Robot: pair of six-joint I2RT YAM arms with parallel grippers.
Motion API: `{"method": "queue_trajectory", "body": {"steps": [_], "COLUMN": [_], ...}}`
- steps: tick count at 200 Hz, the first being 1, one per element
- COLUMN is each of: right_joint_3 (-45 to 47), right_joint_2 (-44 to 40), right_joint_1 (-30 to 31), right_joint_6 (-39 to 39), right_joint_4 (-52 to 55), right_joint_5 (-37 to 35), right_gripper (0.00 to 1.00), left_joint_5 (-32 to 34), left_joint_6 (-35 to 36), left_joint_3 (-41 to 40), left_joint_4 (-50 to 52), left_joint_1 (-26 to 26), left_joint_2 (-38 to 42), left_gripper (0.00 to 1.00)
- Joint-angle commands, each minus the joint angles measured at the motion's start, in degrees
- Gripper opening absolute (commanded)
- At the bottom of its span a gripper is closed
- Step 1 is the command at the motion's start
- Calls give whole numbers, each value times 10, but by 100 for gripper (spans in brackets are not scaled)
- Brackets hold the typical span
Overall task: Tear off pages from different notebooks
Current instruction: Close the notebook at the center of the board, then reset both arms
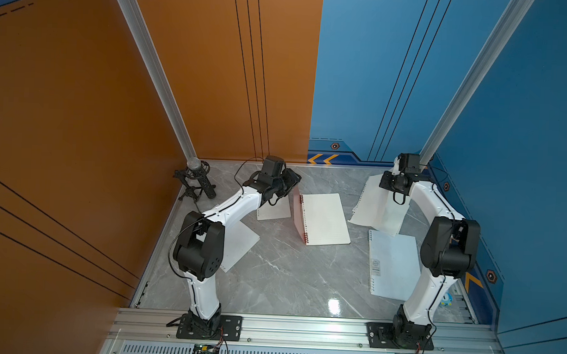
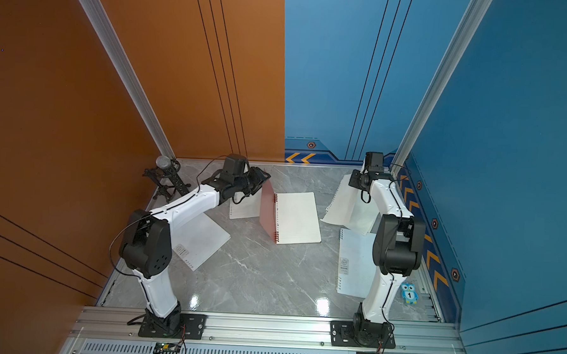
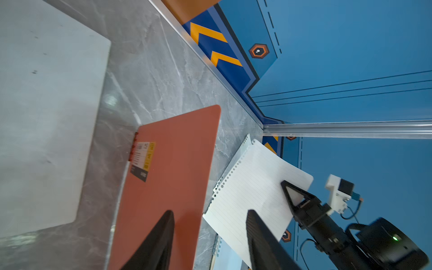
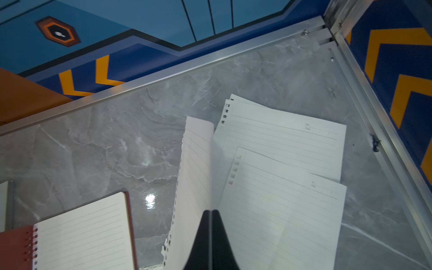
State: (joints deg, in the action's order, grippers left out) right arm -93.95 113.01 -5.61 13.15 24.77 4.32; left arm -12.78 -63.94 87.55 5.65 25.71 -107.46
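Back right corner: your right gripper (image 4: 211,211) is clenched on a lined page (image 4: 196,175). The sheet runs edge-on between the pressed fingers, with its punched edge on the side toward the red-orange notebook (image 4: 81,233). The left wrist view shows the same grasp, with the gripper (image 3: 294,194) pinching the page (image 3: 252,187) near a corner away from the holes. In both top views that page (image 1: 370,201) (image 2: 341,203) slopes down from the wrist. You cannot tell whether its free end touches the tabletop (image 1: 271,276).

Two more loose pages (image 4: 292,140) lie flat and overlapping just beyond it, near the corner rail.

Centre: the red-orange notebook (image 1: 326,219) (image 2: 295,217) lies open with a lined page face up. Its cover (image 3: 173,168) stands tilted on the spiral side, with the black-yellow label showing near the coils.

Your left gripper (image 3: 210,211) has its fingers (image 3: 159,240) spread apart and grips nothing. It hovers beside the cover's raised edge (image 1: 292,181).

Other notebooks:
- A smaller frosted notebook (image 1: 274,212) lies flat just beside the raised cover, partly under the left wrist.
- A large frosted notebook (image 1: 239,245) lies under the left arm.
- Another large frosted notebook (image 1: 393,264) lies closed beside the right arm, with a grey label near its spiral.

Extras: a microphone (image 1: 195,172) sits on a stand in the back left corner, and a blue owl tag (image 2: 409,293) lies by the right rail.
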Motion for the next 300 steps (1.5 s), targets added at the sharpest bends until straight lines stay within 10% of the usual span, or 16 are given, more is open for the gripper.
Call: {"method": "queue_trajectory", "body": {"steps": [1, 21, 37, 75, 88, 121, 175, 265, 300], "right_joint_3": [-40, -72, -81, -84, -72, 62, 406, 574, 639], "right_joint_2": [32, 73, 81, 45, 17, -115, -335, -335, -302], "right_joint_1": [-27, -45, -51, -54, -50, 8, 104, 99, 85], "right_joint_6": [-3, -10, -8, 10, 19, 37, 17, -93, -116], "right_joint_4": [42, 72, 92, 124, 132, 102, -150, -397, -553], "right_joint_5": [-36, -45, -65, -118, -123, -177, -211, -160, -118], "right_gripper": [10, 34, 40, 73, 99, 100, 100, 100, 100], "left_joint_5": [-31, -54, -58, -43, -30, 49, 415, 449, 342], "left_joint_6": [15, 18, 13, 34, 53, 139, 329, 455, 540], "left_joint_3": [68, 118, 126, 71, 34, -121, -370, -474, -588], "left_joint_4": [10, 13, 14, 18, 20, 42, 128, 107, -141], "left_joint_1": [39, 62, 65, 36, 18, -35, -76, -216, -248], "left_joint_2": [-54, -104, -127, -94, -55, 109, 400, 430, 398], "left_gripper": [56, 59, 100, 98, 98, 98, 98, 98, 98]}}
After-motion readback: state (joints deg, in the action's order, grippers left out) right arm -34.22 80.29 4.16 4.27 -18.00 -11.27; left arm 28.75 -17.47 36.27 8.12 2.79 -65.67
